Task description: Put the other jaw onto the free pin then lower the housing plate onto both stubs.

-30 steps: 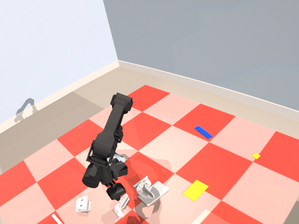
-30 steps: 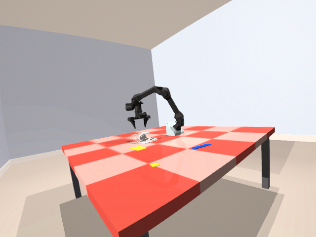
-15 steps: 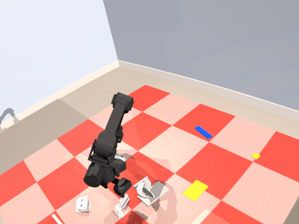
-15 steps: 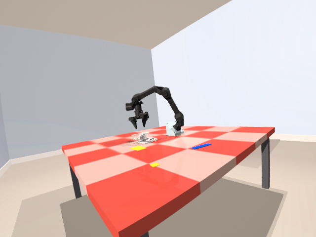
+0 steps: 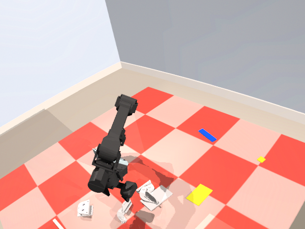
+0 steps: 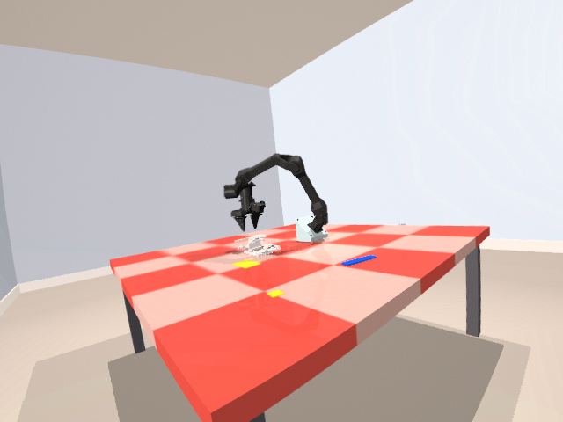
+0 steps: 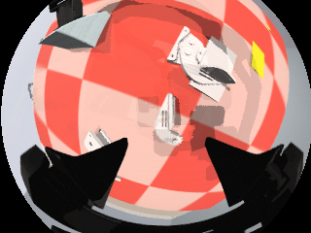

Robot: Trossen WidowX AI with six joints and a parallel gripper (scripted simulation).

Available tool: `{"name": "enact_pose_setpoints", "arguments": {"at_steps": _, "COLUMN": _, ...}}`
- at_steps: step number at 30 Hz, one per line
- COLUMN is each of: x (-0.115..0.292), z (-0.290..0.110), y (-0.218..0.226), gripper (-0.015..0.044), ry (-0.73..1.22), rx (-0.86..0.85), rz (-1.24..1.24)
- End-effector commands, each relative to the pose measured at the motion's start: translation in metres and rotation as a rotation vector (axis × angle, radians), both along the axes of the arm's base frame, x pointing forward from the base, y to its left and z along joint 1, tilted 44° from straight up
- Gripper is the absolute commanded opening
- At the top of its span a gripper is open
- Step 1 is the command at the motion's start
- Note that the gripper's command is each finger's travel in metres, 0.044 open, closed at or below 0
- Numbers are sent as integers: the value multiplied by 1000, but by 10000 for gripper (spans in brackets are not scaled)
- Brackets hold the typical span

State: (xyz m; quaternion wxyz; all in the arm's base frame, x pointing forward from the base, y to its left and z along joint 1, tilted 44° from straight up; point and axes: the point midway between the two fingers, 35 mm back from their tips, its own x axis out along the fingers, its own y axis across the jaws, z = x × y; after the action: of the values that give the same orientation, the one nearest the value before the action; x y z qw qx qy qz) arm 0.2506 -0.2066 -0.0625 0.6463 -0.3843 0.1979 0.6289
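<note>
The white gripper base (image 5: 147, 188) (image 7: 190, 52) stands on the table with one toothed jaw (image 7: 217, 72) on it, over a pale square plate (image 5: 165, 192) (image 7: 210, 91). The pins are too small to make out. The loose white jaw (image 5: 121, 215) (image 7: 164, 125) lies apart from the base. The white housing plate (image 5: 84, 208) (image 7: 92, 140) with dark holes lies on the far side of the loose jaw, partly behind a finger in the wrist view. My gripper (image 5: 117, 197) (image 6: 249, 228) (image 7: 167, 142) is wide open and empty, above the loose jaw.
A yellow square (image 5: 199, 194) (image 6: 246, 264) (image 7: 258, 60) lies beyond the base. A blue bar (image 5: 207, 135) (image 6: 359, 260) and a small yellow square (image 5: 260, 159) (image 6: 275, 294) lie farther off. A pale blue wedge (image 6: 304, 230) (image 7: 83, 31) stands at the arm's foot. A thin white strip (image 5: 58, 223) lies near the housing plate.
</note>
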Motion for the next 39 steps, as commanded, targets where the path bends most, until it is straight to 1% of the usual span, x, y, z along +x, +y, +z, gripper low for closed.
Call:
{"name": "enact_pose_setpoints", "arguments": {"at_steps": 1, "x": 1, "z": -17, "y": 22, "gripper": 440, "ry": 5, "rx": 15, "rz": 5}}
{"name": "enact_pose_setpoints", "arguments": {"at_steps": 14, "x": 1, "z": -19, "y": 24, "gripper": 440, "ry": 5, "rx": 15, "rz": 5}}
{"name": "enact_pose_setpoints", "arguments": {"at_steps": 39, "x": 8, "z": -50, "y": 50, "gripper": 440, "ry": 4, "rx": 16, "rz": 5}}
